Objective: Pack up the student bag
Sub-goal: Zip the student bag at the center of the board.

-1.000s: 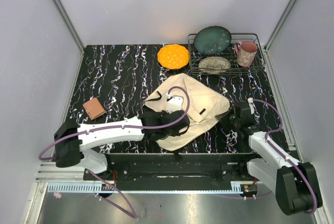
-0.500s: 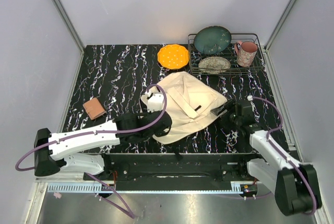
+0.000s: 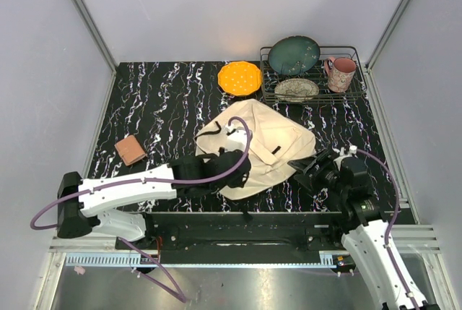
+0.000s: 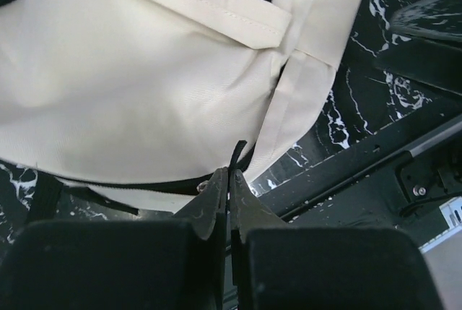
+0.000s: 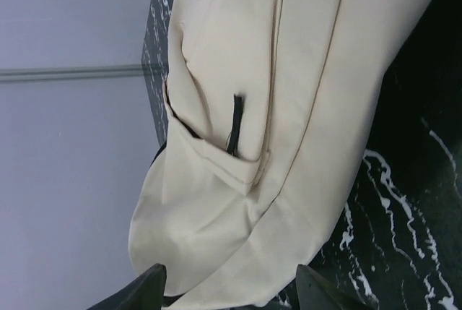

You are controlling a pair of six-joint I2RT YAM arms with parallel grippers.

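Observation:
The student bag point(image 3: 263, 140) is a cream fabric backpack lying flat mid-table; it fills the left wrist view point(image 4: 144, 71) and the right wrist view point(image 5: 238, 144). My left gripper point(image 3: 237, 174) sits at the bag's near edge. Its jaws point(image 4: 229, 176) are shut on a thin black zipper pull point(image 4: 237, 155). My right gripper point(image 3: 302, 168) hovers just off the bag's near right corner. It is open point(image 5: 231, 288), with nothing between its fingers. A second black zipper pull point(image 5: 236, 122) hangs from the front pocket.
A small brown wallet point(image 3: 131, 149) lies at the left of the table. An orange plate point(image 3: 240, 77) sits behind the bag. A wire rack point(image 3: 354, 92) at the back right holds a teal plate point(image 3: 294, 55), a patterned bowl point(image 3: 296, 89) and a pink mug point(image 3: 341, 73).
My right gripper has opened, let go of the bag's right corner and drawn back toward the near edge. The left gripper stayed shut, swinging left then right again, and the bag shifted.

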